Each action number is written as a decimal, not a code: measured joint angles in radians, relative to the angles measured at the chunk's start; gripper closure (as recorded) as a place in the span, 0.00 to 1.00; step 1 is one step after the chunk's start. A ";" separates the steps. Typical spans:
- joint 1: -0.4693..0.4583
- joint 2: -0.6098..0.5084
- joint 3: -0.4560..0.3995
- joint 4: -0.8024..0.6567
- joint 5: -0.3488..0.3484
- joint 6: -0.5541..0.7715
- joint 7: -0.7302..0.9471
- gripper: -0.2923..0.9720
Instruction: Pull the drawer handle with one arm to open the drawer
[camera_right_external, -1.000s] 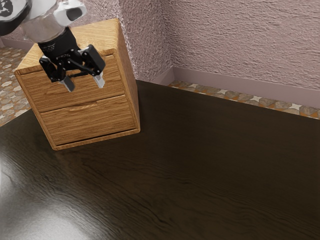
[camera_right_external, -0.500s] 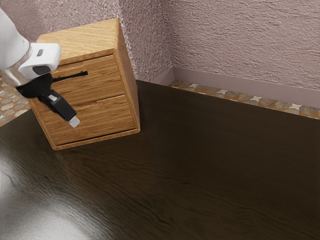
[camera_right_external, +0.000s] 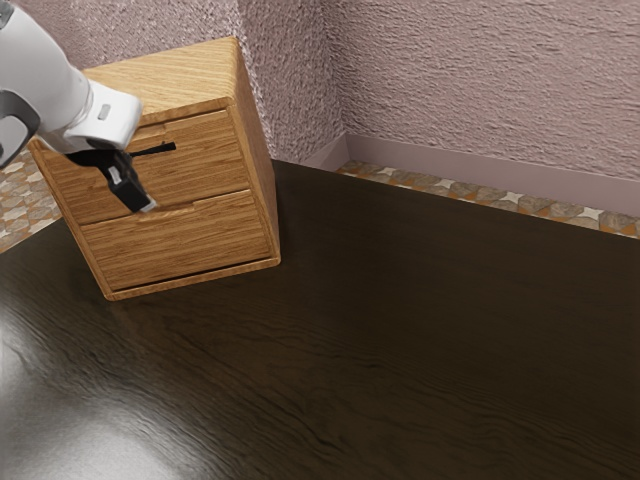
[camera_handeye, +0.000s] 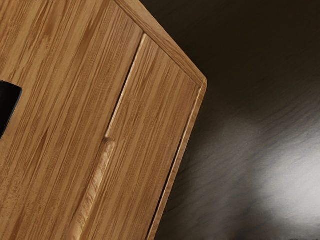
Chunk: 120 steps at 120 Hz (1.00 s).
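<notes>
Hanging before upper drawer front, claw near lower edge; state unclear.

The wooden two-drawer cabinet is honey-brown with straight darker grain. The glossy tabletop is near-black, faintly grained. The rough plaster wall is mauve-pink; the floor tiles are orange-grey with white stars.

Domestic-style room interior. Rough pink plaster walls meet in a corner above a plain skirting board and a patterned tile floor. A dark wooden table carries a small oak two-drawer cabinet near its far edge.
</notes>
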 joint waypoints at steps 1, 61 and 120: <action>-0.005 -0.001 0.005 0.002 0.004 0.002 0.005 0.23; -0.128 -0.012 0.150 0.074 0.101 0.033 0.282 0.23; -0.172 -0.001 0.185 0.116 0.140 0.031 0.470 0.25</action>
